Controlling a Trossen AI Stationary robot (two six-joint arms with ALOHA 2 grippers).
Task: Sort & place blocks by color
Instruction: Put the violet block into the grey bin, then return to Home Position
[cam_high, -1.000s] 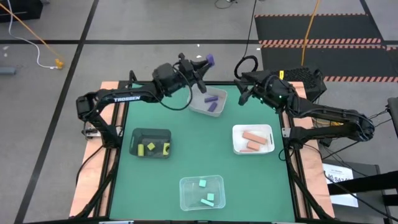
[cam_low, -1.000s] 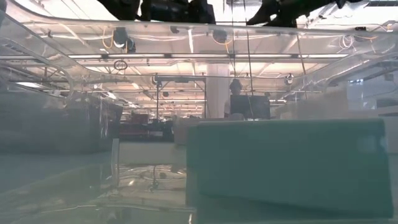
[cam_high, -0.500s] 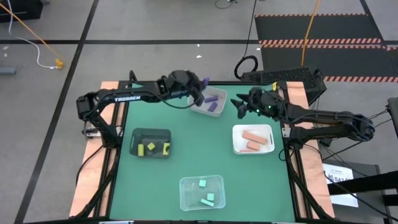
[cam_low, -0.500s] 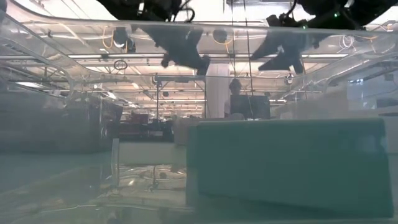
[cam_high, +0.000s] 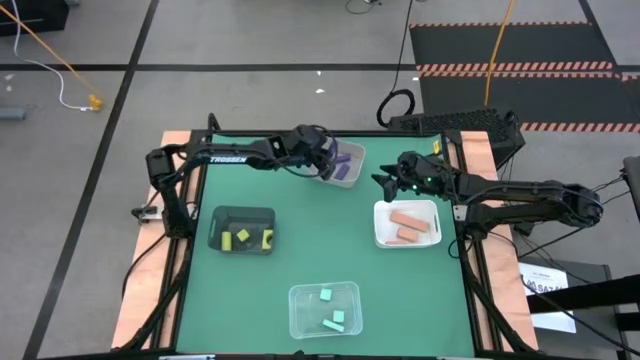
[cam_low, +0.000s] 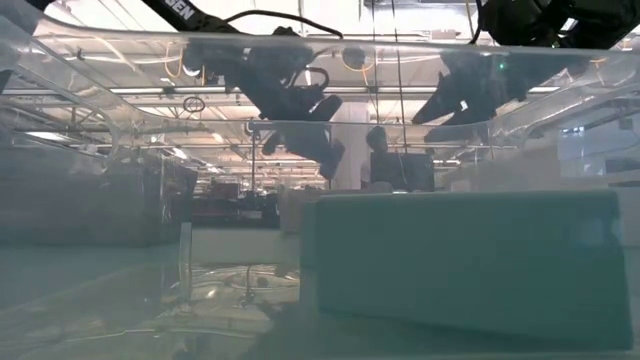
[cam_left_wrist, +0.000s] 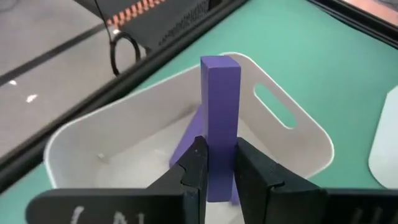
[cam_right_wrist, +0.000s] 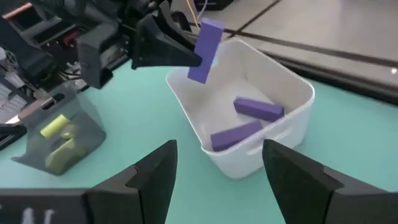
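Note:
My left gripper (cam_left_wrist: 219, 163) is shut on a purple bar (cam_left_wrist: 221, 99) and hovers over the pale tray (cam_high: 350, 176) near the table's far edge. Two more purple bars (cam_right_wrist: 258, 109) lie flat on that tray's floor. My right gripper (cam_right_wrist: 217, 186) is open and holds nothing; in the high view it (cam_high: 383, 181) hangs between that tray and the white tray (cam_high: 380, 232) holding salmon-pink blocks (cam_high: 405, 220). Yellow blocks (cam_high: 243, 238) lie in the black tray, and mint-green blocks (cam_high: 330, 318) in the clear tray. My left gripper pinches the purple bar between its two fingers near one end (cam_left_wrist: 219, 152); the rest of the bar sticks out past the fingertips. The fingers (cam_right_wrist: 180, 57) slant in from the table's left. The bar is lifted clear above the pale tray, tilted, its free end (cam_right_wrist: 211, 26) uppermost.
The black tray (cam_high: 225, 216) sits at the table's left and the clear tray (cam_high: 298, 296) at its near edge. Bare green mat (cam_high: 330, 240) lies between the trays. In the low view the clear tray's wall and a mint-green block (cam_low: 460, 260) fill the foreground.
My left gripper has come down from high beyond the table's far edge toward the near edge, and is now over the pale tray, still shut on the purple bar. My right gripper has dropped lower and moved toward the near edge, staying open.

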